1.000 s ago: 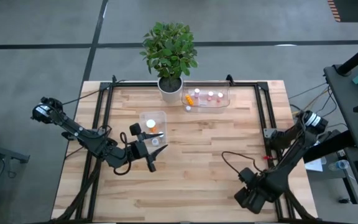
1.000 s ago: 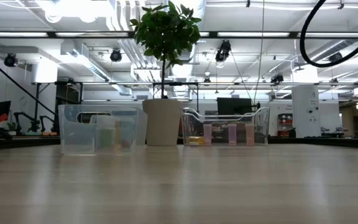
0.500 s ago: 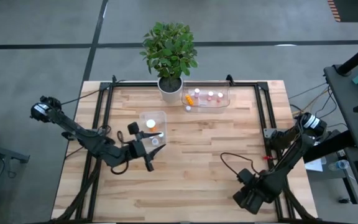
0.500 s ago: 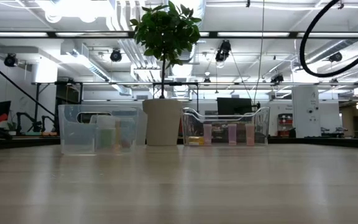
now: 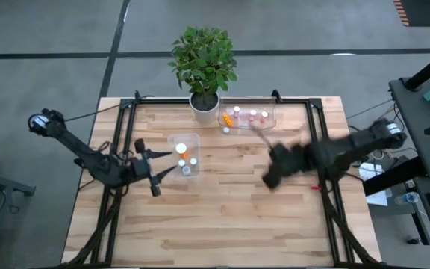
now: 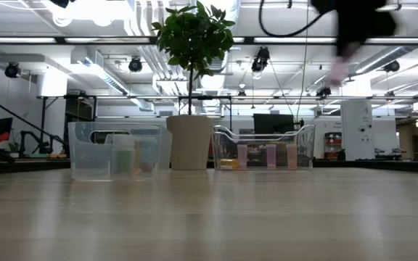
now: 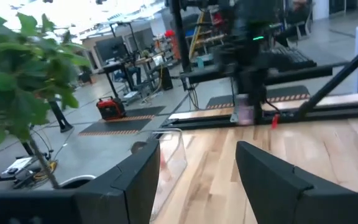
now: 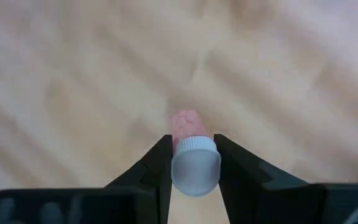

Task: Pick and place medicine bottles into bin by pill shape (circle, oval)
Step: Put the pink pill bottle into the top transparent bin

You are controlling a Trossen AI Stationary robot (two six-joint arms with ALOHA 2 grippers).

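Observation:
My right gripper [image 5: 272, 178] is over the table's middle right, blurred, and shut on a small medicine bottle with a white cap [image 8: 195, 165] and a pinkish body [image 8: 185, 122]. The low view shows the bottle [image 6: 337, 69] high above the table. My left gripper [image 5: 157, 166] is open and empty, just left of the square clear bin [image 5: 192, 139], which holds a few bottles. The long clear bin [image 5: 270, 119] at the far edge holds several bottles. My right gripper pinches the bottle between its two fingers [image 8: 160, 163], at the sides of the white cap [image 8: 178, 167]. The fingers come from above, pointing down. The bottle is upright, cap up, with its pinkish body below the fingertips, lifted clear of the table.
A potted plant [image 5: 204, 60] stands at the far edge, between the two bins. Black frame rails [image 5: 321, 142] run along the table's left, right and far sides. Bare wood [image 5: 222, 217] fills the near half.
My right arm has swung fast from the table's near right corner up and toward the far edge, now over the middle right with the pinkish bottle. My left gripper has drawn back from the square bin toward the table's left edge.

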